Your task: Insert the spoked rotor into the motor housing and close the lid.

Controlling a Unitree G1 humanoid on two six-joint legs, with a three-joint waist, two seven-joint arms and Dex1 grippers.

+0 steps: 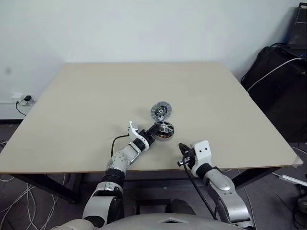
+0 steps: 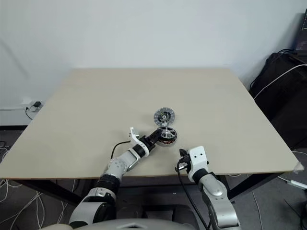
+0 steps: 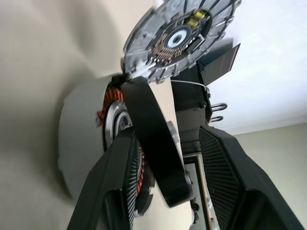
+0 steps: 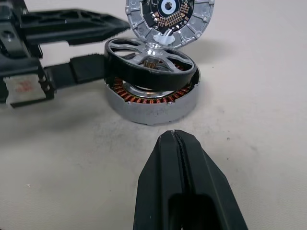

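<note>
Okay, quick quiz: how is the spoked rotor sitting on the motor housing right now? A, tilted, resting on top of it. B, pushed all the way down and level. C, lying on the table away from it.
A: the spoked rotor sits crooked on the motor housing, copper windings exposed beneath.

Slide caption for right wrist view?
Black-rimmed spoked rotor sits tilted on copper-wound motor housing; left gripper alongside.

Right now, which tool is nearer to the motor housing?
Left. The left tool sits right beside the motor housing, fingers astride the tilted spoked rotor sitting on it. The right tool hangs shut, a clear gap short of the housing.
</note>
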